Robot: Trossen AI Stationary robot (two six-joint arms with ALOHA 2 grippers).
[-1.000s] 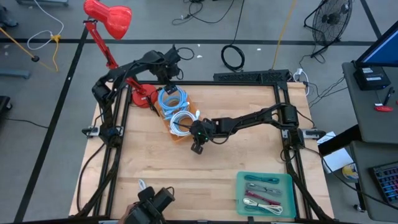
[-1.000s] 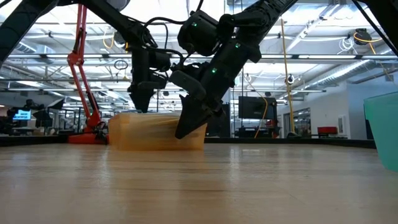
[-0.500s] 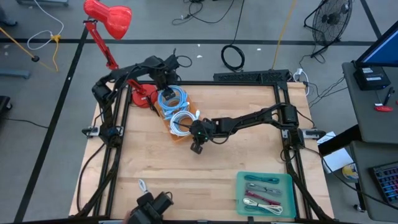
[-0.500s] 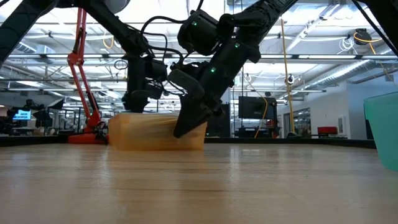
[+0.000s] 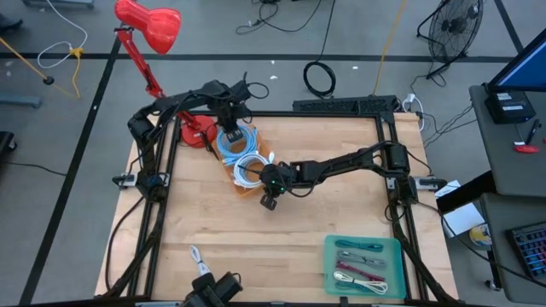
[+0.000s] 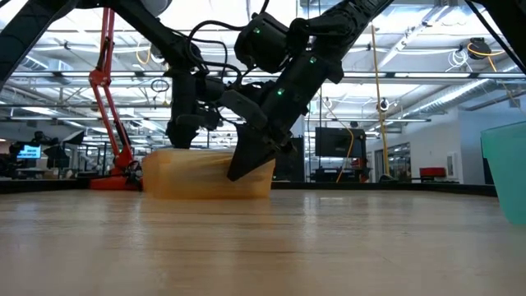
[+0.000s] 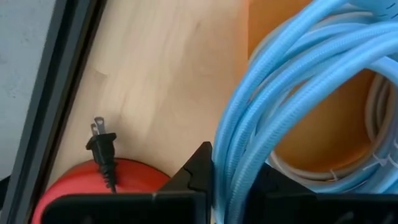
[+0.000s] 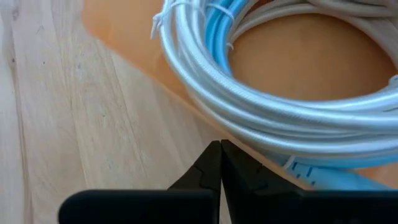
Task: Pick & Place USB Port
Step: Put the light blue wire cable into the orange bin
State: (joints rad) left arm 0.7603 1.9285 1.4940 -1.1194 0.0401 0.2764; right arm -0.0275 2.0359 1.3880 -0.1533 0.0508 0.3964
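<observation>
1. While the left gripper [image 5: 230, 122] sits over the orange tray [image 5: 227, 156], upper-left-centre of the high view, its fingers [image 7: 198, 176] are pinched narrow on the light-blue cable coil [image 7: 292, 81]. Looks like the grasp step, w/ a short shift inside the tray next.
2. Check the bite first: in the left wrist view several strands run between the fingers, so all should move together. If only some are caught, the coil may splay.
3. Shift it slowly. A second, whitish coil [image 5: 248, 168] lies just beside it in the same tray and could snag.
4. Right gripper [image 5: 270, 201] rests at the tray's lower edge, fingers fully together, holding nothing; best left there as a brace vs. tray drag.
5. Drop-off is probably the same orange tray; keep the coil inside the tray wall.
</observation>
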